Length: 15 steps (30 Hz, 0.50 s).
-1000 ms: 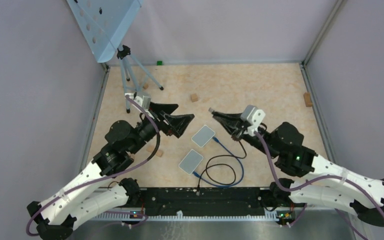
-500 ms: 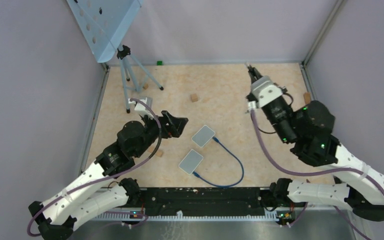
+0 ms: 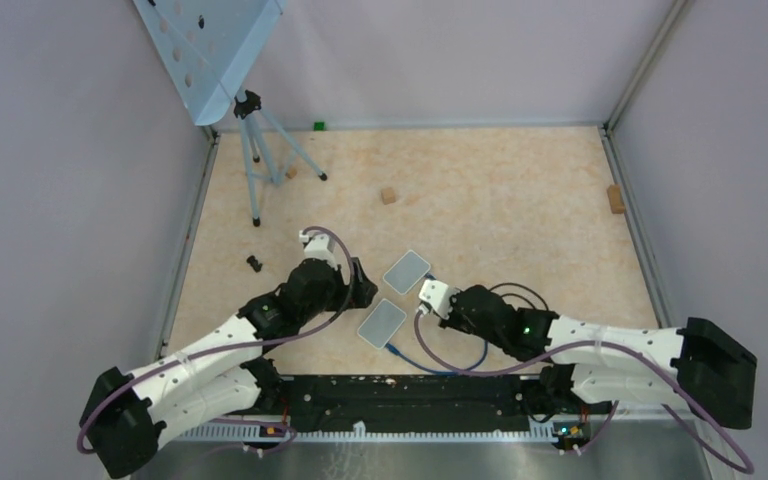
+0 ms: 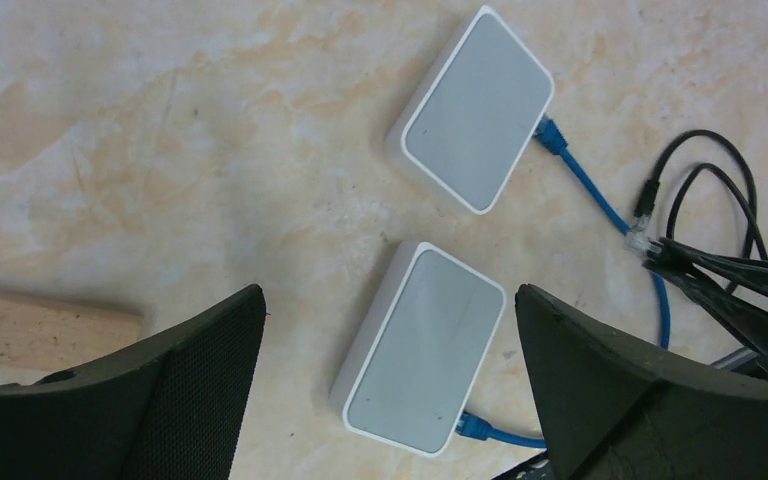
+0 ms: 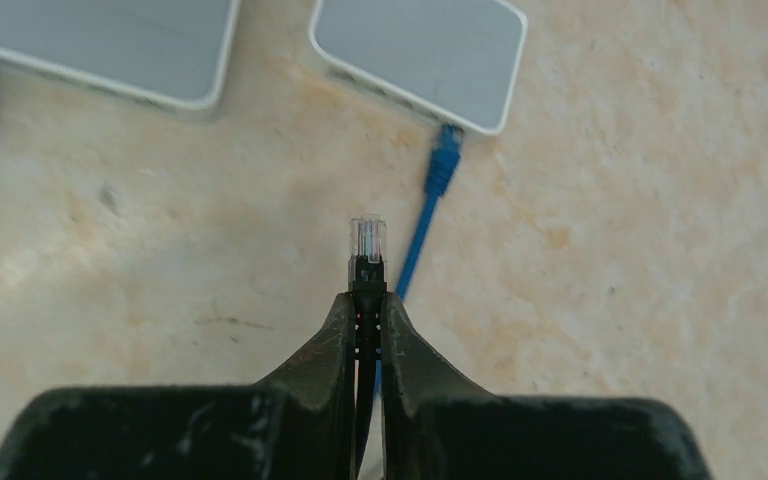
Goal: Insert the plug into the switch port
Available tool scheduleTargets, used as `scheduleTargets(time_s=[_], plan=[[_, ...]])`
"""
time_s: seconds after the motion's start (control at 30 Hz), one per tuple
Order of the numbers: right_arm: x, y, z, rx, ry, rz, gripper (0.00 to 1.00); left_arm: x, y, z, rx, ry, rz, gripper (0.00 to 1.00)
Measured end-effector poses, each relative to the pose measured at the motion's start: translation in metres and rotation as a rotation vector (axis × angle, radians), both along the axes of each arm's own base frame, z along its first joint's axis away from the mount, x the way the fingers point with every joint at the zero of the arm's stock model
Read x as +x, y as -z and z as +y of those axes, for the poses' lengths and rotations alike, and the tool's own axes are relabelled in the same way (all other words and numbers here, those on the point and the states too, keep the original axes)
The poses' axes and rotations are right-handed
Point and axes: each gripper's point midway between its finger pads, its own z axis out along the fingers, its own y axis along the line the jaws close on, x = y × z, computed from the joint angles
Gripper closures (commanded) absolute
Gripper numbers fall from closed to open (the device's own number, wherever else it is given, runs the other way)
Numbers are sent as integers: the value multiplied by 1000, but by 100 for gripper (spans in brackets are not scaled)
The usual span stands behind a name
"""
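R gripper is pinched shut on the plug, holding its black end. The clear tip sticks out in front & isn't in any port. Just past it lie 2 white boxes: near switch & far switch. A blue cable is plugged into both. L gripper hangs wide open over the near switch.
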Motion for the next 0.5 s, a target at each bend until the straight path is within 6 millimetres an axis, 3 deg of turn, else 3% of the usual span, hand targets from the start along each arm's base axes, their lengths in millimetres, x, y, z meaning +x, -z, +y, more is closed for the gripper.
scheduleTargets(time_s=[0.07, 0.23, 0.5], plan=[[-6, -3, 16, 99, -4, 58, 100, -4, 14, 6, 8, -14, 24, 1], [-20, -7, 49, 272, 22, 226, 100, -4, 28, 13, 3, -36, 37, 1], [-38, 19, 62, 362, 178, 441, 100, -8, 40, -6, -67, 48, 40, 1]])
